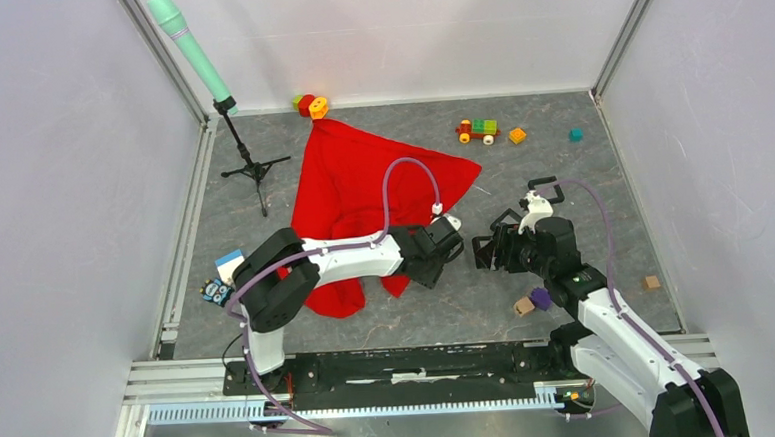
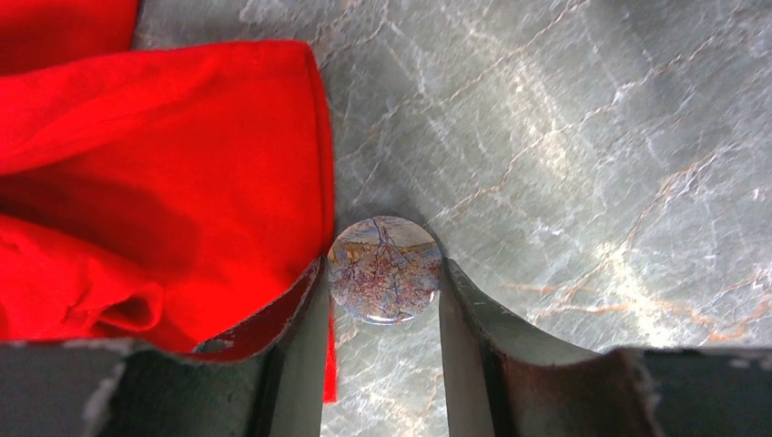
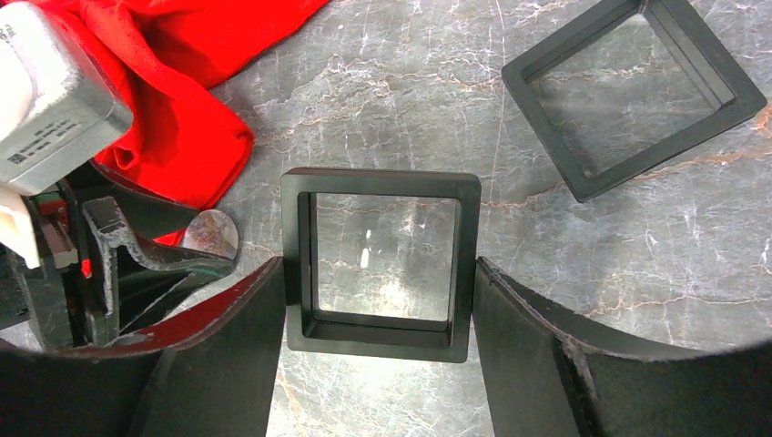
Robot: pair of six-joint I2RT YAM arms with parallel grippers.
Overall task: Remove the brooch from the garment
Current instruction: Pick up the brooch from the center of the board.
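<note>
The brooch (image 2: 385,264), a small round disc with a glossy, marbled blue-and-brown face, lies flat on the grey veined tabletop (image 2: 564,137). It sits right at the hem of the bright red soft fabric garment (image 2: 164,164). Whether its pin is caught in the cloth cannot be told from these views.

Your left pincer (image 2: 382,284) straddles the disc, jaws narrowed to its rim on both sides. They already bear on it. The step in hand looks like the pinch itself.

- **Hold gently:** the finger on the garment side lies over the hem, so make sure you have caught the disc's edge and not a fold of red cloth.
- **Grip placement:** the disc looks thin and slick. Grip it across its widest line with the tips low against the tabletop, or it may squirt out forward.
- **Lift and watch:** raise it only a little and watch the hem. If the cloth rises too, the pin is probably caught, so draw sideways away from the garment instead of tugging upward.

Your right pincer (image 3: 378,266) holds a black square open-frame tray (image 3: 380,179) by its two sides, near the brooch. A second black square frame tray (image 3: 551,126) lies beyond it on the tabletop. The held tray is likely where the brooch goes, so hold it level and out of the left arm's way.
</note>
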